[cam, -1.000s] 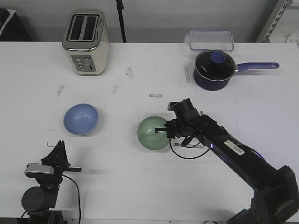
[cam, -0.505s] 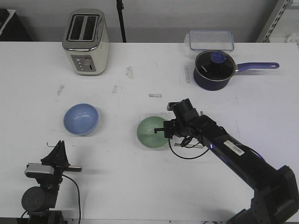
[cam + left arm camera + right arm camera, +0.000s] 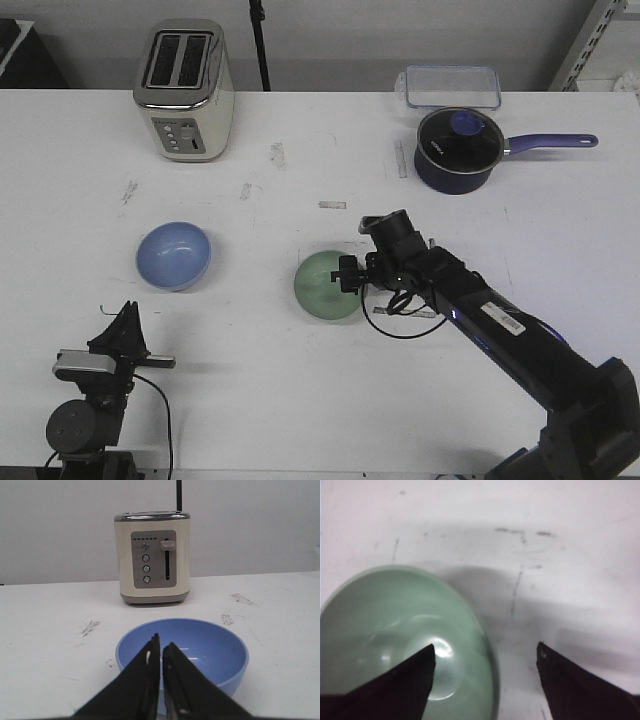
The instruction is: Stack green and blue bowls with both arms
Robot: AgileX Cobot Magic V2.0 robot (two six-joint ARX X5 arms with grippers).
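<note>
The right gripper (image 3: 350, 277) hangs over the right-side rim of the pale mint green round bowl (image 3: 322, 286), jaws spread wide, one finger (image 3: 415, 672) inside the bowl and the other outside it above the white table (image 3: 300, 400) (contact with the rim cannot be told). The left gripper (image 3: 161, 652) sits low with its jaws pressed together, holding nothing; the light periwinkle blue round bowl (image 3: 200, 652) stands just ahead of its fingertips, a cream two-slot toaster (image 3: 152, 557) farther beyond.
</note>
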